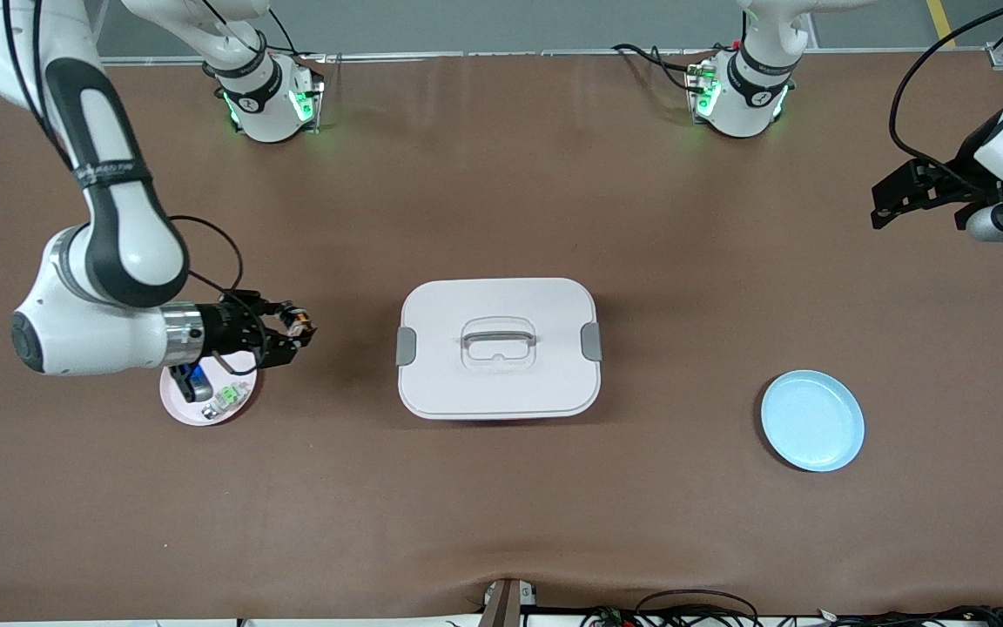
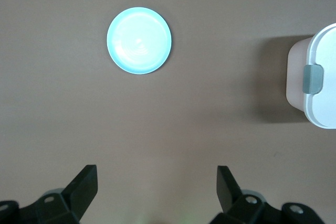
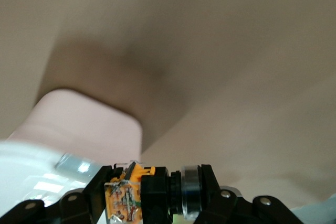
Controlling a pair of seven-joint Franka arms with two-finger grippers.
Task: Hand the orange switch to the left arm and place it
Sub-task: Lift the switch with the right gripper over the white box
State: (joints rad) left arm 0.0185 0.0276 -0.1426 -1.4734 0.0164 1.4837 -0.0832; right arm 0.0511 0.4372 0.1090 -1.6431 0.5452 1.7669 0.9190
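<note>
We see the right gripper (image 1: 299, 331) clamped on the orange switch (image 1: 294, 319), held aloft between the pink plate (image 1: 178, 406) and the box (image 1: 499, 347), the left gripper (image 1: 889, 198) waiting, fingers spread apart.

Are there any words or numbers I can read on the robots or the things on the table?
None can be read for sure.
Right arm: a line of small print on its black band, too small to read.
Orange switch in the right hand: tiny marks on its label, too blurred to read.
Box and blue plate: no writing shows.
</note>
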